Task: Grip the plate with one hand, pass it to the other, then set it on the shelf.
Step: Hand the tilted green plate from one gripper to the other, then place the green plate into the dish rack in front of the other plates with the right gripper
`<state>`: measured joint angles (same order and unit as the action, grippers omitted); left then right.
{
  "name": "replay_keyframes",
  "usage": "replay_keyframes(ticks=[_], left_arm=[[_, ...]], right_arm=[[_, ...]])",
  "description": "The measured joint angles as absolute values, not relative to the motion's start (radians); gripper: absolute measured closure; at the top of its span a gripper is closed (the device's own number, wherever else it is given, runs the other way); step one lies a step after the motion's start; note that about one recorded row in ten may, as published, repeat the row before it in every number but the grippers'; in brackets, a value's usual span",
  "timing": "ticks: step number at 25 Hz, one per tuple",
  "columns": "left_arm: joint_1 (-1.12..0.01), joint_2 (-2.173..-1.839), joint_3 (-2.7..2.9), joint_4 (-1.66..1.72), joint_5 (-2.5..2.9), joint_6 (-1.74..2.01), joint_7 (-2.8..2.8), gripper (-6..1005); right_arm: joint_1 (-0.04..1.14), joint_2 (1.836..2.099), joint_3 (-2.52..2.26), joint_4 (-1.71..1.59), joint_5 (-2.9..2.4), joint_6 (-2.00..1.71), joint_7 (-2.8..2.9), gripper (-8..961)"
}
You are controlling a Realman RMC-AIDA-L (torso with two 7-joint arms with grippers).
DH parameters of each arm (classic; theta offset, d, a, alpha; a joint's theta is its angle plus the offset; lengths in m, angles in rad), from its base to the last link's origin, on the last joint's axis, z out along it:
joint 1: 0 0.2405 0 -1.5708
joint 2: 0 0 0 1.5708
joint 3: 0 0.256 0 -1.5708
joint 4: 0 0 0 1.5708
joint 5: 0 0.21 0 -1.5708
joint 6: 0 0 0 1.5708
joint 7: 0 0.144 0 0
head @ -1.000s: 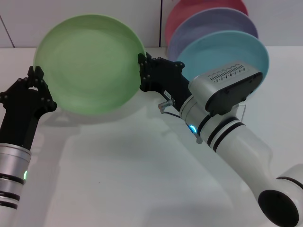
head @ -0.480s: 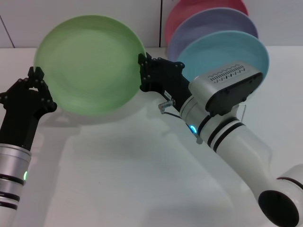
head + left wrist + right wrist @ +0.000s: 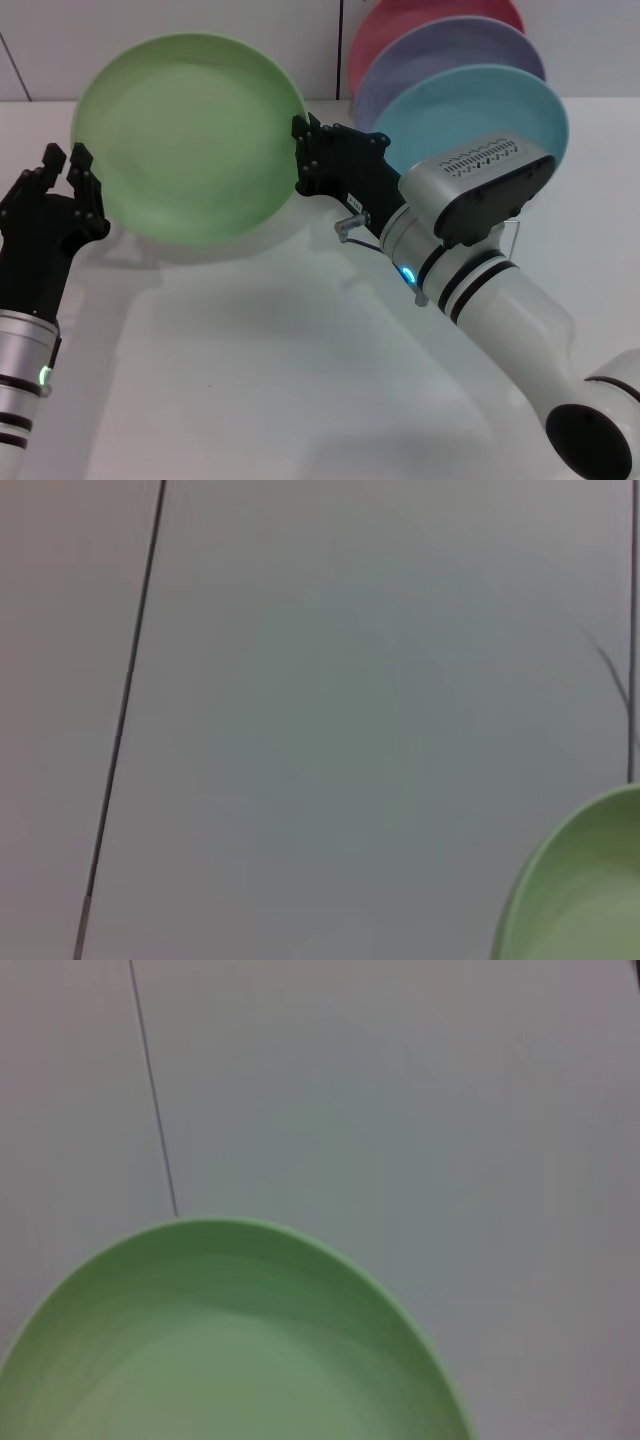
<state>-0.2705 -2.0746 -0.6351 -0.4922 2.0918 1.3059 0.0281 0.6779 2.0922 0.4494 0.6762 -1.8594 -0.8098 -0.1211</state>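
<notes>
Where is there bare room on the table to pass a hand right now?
Bare white table lies in front, between the left hand and the right hand gripping the green plate. The back right is crowded: turquoise plate, lavender plate, pink plate.

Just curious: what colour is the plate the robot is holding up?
Plain light green, no pattern. The plate shows best in the head view, gripped at its edge by the right tool.

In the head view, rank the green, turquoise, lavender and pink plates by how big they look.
1. Green plate, held up nearer the camera by the right gripper, so its lead is unsure.
2. Turquoise plate.
3. Lavender plate, partly hidden.
4. Pink plate, mostly hidden and cropped.
</notes>
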Motion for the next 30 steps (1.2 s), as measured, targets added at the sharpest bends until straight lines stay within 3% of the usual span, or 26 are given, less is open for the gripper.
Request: replay_keyframes(ticks=[9,16,23,30], left_arm=[[-0.241,-2.072,-0.629,-0.491,2.139,1.407,-0.025,634],[-0.206,-2.070,-0.633,-0.490,2.179,1.539,-0.113,505],[-0.192,-2.065,-0.676,-0.454,2.180,1.576,-0.208,505],[-0.186,-2.058,-0.768,-0.385,2.181,1.617,-0.322,506]], right_arm=[[0.681,2.092,0.459,0.668,-1.844,-0.801,-0.121,933],[0.679,2.092,0.456,0.666,-1.853,-0.811,-0.130,932],[0.635,2.092,0.455,0.674,-1.925,-0.913,-0.148,932],[0.482,2.086,0.431,0.748,-1.961,-1.102,-0.268,933]])
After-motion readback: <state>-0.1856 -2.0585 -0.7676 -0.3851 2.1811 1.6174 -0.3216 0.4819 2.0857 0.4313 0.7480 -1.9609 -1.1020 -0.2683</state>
